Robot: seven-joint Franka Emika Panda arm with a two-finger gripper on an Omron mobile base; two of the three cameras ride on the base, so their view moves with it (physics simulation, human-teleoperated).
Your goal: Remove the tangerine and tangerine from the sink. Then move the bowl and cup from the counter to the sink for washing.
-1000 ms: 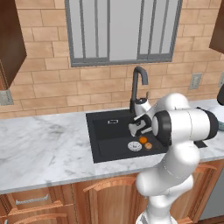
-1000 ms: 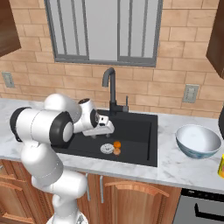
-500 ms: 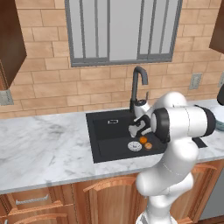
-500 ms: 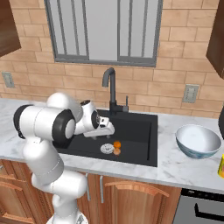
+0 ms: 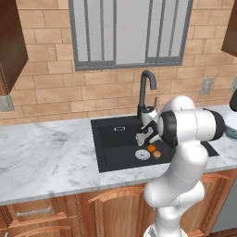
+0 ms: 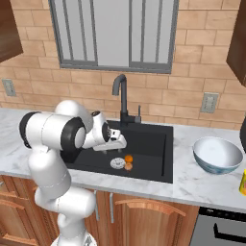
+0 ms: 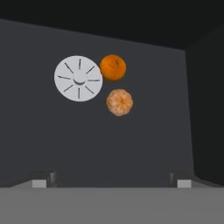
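I hold the claw (image 7: 111, 183) over the sink (image 5: 109, 152), its 2 fingers spread wide with nothing between them. Both tangerines lie on the black floor of the basin: the bright tangerine (image 7: 113, 67) touches the rim of the drain disc (image 7: 78, 78), and the duller tangerine (image 7: 119, 102) sits just beside it, nearer to the claw. From the right base view the bowl (image 6: 217, 154) waits on the surface (image 6: 202, 182) at the right of the sink, well apart from the arm, and the cup (image 6: 243, 181) is cut by the picture edge.

I think the main risk is the closeness of the 2 fruits. If I come down a little off centre, 1 finger can push the other fruit, and a round fruit will roll away on the smooth floor. A finger can also land on the drain disc instead of the floor.

For room, the floor toward the claw is free, so I judge the duller tangerine the easier first target. The basin wall rises on 1 side of the hand view, and the faucet (image 6: 121, 98) stands behind the claw, so I must lift straight up before swinging out
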